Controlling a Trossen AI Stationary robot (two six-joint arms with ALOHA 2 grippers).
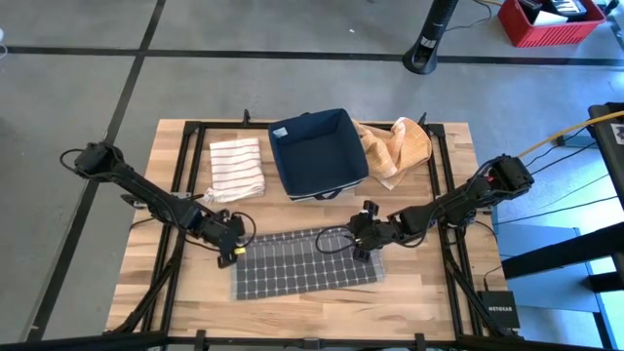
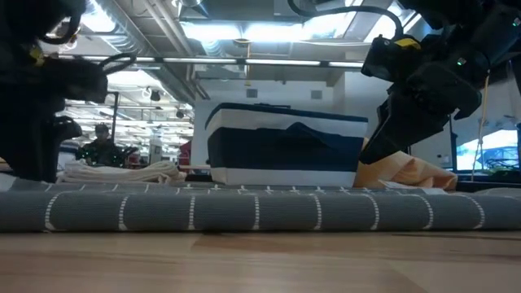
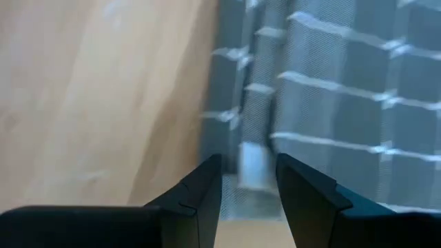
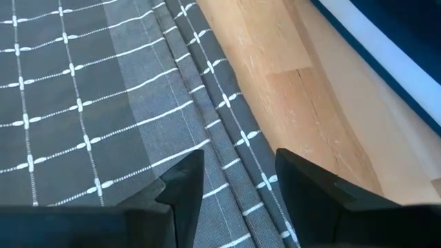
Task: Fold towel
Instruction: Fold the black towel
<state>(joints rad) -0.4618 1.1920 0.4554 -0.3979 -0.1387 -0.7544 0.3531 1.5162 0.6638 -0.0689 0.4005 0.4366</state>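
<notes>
Grey grid-patterned towel point(image 1: 305, 261): flat on the wooden table point(image 1: 439, 302), near its front edge, in front of the navy fabric bin point(image 1: 318, 152).

Left gripper point(image 1: 234, 248): at the towel's far left corner. Fingers point(image 3: 200, 196) parted, straddling the hem and a small white tag point(image 3: 252, 165); contact with the cloth not discernible, nothing lifted.

Right gripper point(image 1: 363, 242): at the towel's far right corner. Fingers point(image 4: 182, 186) parted above the folded edge point(image 4: 207, 103); no cloth pinched between them.

Striped white towel point(image 1: 237, 168): folded, left of the bin. Tan cloth point(image 1: 398, 148): crumpled, right of the bin, touching it.

Low view: towel as a thin grey band point(image 2: 260, 210) across the tabletop, bin point(image 2: 285, 155) behind.
</notes>
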